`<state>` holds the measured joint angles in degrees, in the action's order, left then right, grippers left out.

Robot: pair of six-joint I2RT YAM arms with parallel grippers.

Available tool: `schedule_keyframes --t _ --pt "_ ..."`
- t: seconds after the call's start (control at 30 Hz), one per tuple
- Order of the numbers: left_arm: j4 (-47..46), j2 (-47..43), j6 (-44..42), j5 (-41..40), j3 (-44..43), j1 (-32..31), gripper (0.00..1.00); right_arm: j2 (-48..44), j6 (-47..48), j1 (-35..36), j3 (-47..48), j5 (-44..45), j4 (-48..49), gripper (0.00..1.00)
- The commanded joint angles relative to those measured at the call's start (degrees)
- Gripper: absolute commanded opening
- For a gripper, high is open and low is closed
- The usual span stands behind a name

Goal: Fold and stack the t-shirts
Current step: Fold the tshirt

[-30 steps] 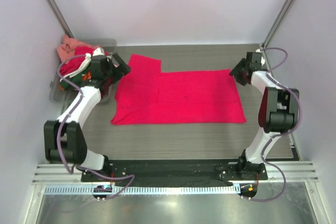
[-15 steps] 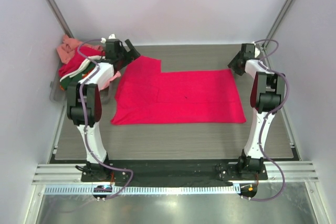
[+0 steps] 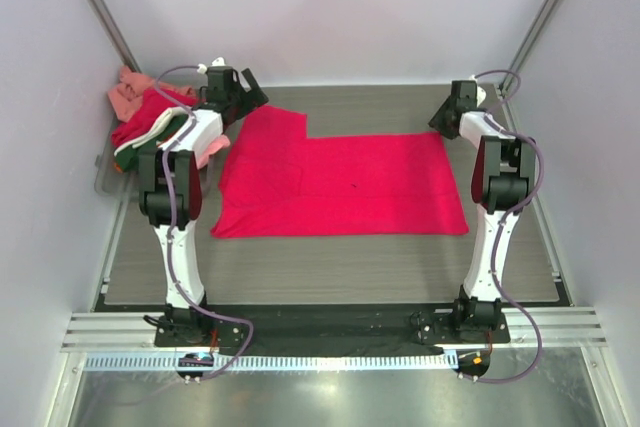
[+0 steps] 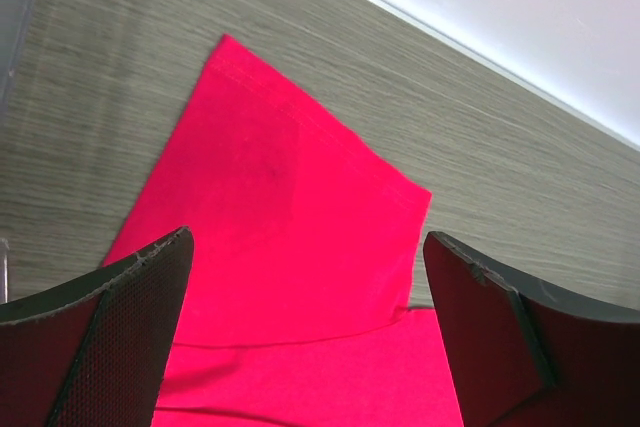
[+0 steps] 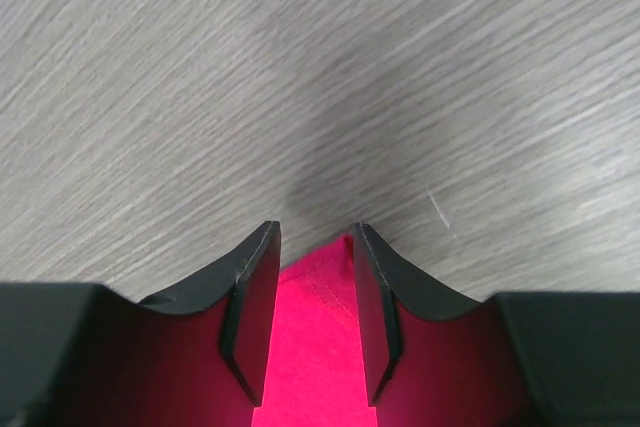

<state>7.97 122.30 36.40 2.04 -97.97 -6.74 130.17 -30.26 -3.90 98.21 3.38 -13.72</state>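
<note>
A crimson-red t-shirt (image 3: 340, 182) lies spread flat in the middle of the table, one sleeve pointing to the far left. My left gripper (image 3: 245, 97) hovers over that sleeve (image 4: 290, 207). In the left wrist view the gripper (image 4: 308, 242) is wide open and empty. My right gripper (image 3: 445, 117) is at the shirt's far right corner. In the right wrist view the gripper (image 5: 315, 232) has its jaws a narrow gap apart, and the shirt's hemmed corner (image 5: 315, 347) lies between them. I cannot see them pinching the cloth.
A pile of other t-shirts (image 3: 150, 127) in salmon pink, red, white and dark green sits in a clear bin (image 3: 105, 172) at the far left. Grey walls close in the table at the back and on both sides.
The left arm has swung from beside the bin to the far edge over the sleeve. The right gripper has moved a little farther back at the shirt's far right corner. The shirt has not moved.
</note>
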Motion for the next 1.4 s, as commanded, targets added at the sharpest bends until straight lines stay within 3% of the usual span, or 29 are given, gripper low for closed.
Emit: schedule_keyframes --t 0.0,0.3,0.43,0.7,0.77,1.1,1.37 --pt "1.1 1.0 -1.6 -1.3 -3.9 0.0 0.97 -2.1 2.1 1.8 -2.9 2.7 -3.9 0.41" --pt "4.0 3.9 -2.6 -1.3 -8.5 0.0 0.97 -2.3 2.6 2.6 -3.3 8.6 -6.2 0.32" --pt "4.2 4.1 -2.7 -1.5 -8.9 0.0 0.97 -1.9 2.4 2.5 -1.9 11.7 -7.9 0.45" --pt "4.5 4.6 -2.6 -1.5 -9.8 0.0 0.97 -3.3 2.4 2.5 -2.9 13.1 -8.9 0.47" --pt "4.5 4.7 -2.4 -1.5 -9.7 0.0 0.97 -4.0 2.0 2.5 -4.0 15.0 -8.8 0.52" --pt "5.0 5.8 -2.6 -4.3 -10.4 0.0 0.97 -2.2 3.0 2.8 -2.9 7.7 -7.6 0.5" --pt "5.6 7.6 -2.4 -5.0 -12.5 0.1 0.97 -0.5 3.0 2.9 -1.4 4.4 -7.3 0.41"
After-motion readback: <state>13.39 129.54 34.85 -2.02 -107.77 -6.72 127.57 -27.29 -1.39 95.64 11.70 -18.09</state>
